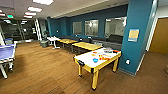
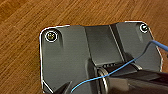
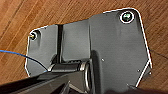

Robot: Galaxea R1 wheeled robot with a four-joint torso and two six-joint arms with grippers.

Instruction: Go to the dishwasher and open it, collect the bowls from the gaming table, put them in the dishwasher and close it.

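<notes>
1. Left wrist view gives me the robot's dark plate over the wooden floor [image 2: 22, 62], with a thin blue cable [image 2: 117, 71] running across it; I cannot tell how the left gripper stands or whether it has hold of anything.
2. On the right wrist view I get the same dark plate above the floor planks, and I cannot tell the right gripper's state either.
3. From the head view, the nearest thing to me is a yellow-legged game table [image 1: 96, 61] with a white top, standing ahead and a little to the right, just beside a teal pillar [image 1: 136, 35].
4. Small orange and blue items [image 1: 100, 58] lie on its top; I cannot tell whether any are bowls.
5. Behind it stand more yellow tables [image 1: 86, 45] along the teal wall with windows.
6. A blue table-tennis table [image 1: 6, 53] sits at the far left.
</notes>
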